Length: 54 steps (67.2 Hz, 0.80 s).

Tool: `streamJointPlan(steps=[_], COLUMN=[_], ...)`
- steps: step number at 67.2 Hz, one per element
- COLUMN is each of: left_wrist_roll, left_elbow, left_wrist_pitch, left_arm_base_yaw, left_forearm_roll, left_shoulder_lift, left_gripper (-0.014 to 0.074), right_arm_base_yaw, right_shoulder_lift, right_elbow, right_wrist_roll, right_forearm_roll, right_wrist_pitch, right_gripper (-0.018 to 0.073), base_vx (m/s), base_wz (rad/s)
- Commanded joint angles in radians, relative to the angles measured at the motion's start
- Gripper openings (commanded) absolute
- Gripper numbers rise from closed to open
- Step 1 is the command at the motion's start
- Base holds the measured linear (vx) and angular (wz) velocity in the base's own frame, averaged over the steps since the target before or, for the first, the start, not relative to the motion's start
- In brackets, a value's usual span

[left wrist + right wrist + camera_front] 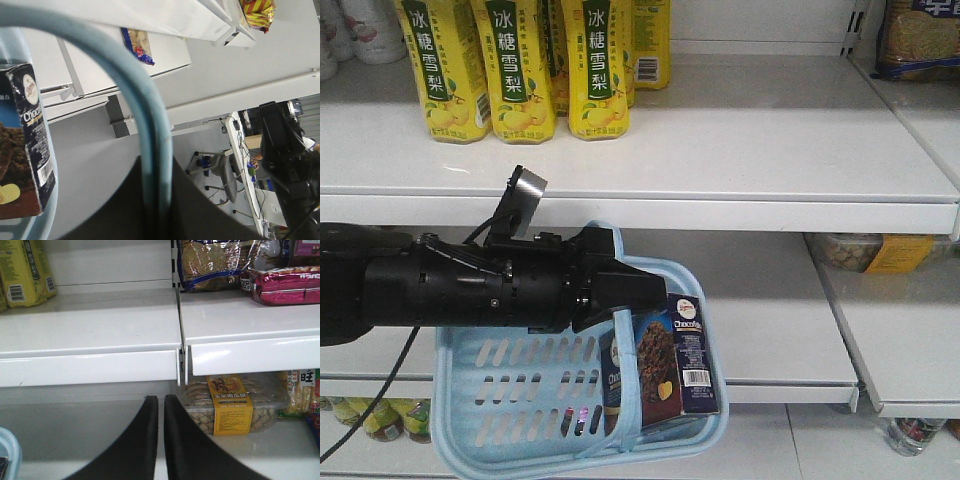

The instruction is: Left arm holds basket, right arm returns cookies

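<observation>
The light blue basket (pixel 470 400) hangs in front of the lower shelf. My left gripper (pixel 620 300) is shut on its band handle (pixel 125 65), which runs between the jaws (pixel 157 165). The cookies (pixel 665 365), a dark navy box with a chocolate cookie picture, stand upright in the basket's right end and also show at the left of the left wrist view (pixel 25 150). My right gripper (pixel 161 399) is shut and empty. It faces the shelves, level with the lower one, with a corner of the basket (pixel 7 450) at its lower left.
Yellow pear-drink bottles (pixel 510 60) stand on the upper shelf (pixel 720 210). A clear tub of biscuits with a yellow label (pixel 235 405) sits on the lower shelf to the right. Biscuit bags (pixel 220 260) and a red packet (pixel 285 285) lie above it.
</observation>
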Motion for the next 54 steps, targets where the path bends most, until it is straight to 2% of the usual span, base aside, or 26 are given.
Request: streamJointPlan(steps=[1, 13, 20, 41, 54], left_wrist_roll=[0.019, 0.019, 0.019, 0.019, 0.019], left_elbow=[-0.039, -0.039, -0.039, -0.039, -0.039], left_wrist_pitch=[0.002, 0.002, 0.002, 0.002, 0.002], left_arm_base_yaw=[0.004, 0.004, 0.004, 0.004, 0.004], left_forearm_roll=[-0.128, -0.128, -0.128, -0.128, -0.128], left_shoulder_lift=[-0.045, -0.045, -0.045, -0.045, -0.045], left_gripper=[-0.0003, -0.0003, -0.0003, -0.0003, -0.0003], right_arm_base_yaw=[-0.004, -0.004, -0.004, -0.004, -0.004], right_shoulder_lift=[0.015, 0.015, 0.015, 0.015, 0.015], right_elbow=[-0.035, -0.035, -0.035, -0.035, -0.035], right_wrist_roll=[0.002, 0.002, 0.002, 0.002, 0.01], right_forearm_roll=[0.016, 0.018, 0.018, 0.018, 0.028], right_wrist_pitch=[-0.087, -0.079, -0.08, -0.079, -0.069], right_gripper=[0.0004, 0.0023, 0.007, 0.0321, 0.04], base_vx=[0.0, 0.0, 0.0, 0.0, 0.0], base_wz=[0.0, 0.0, 0.0, 0.0, 0.0])
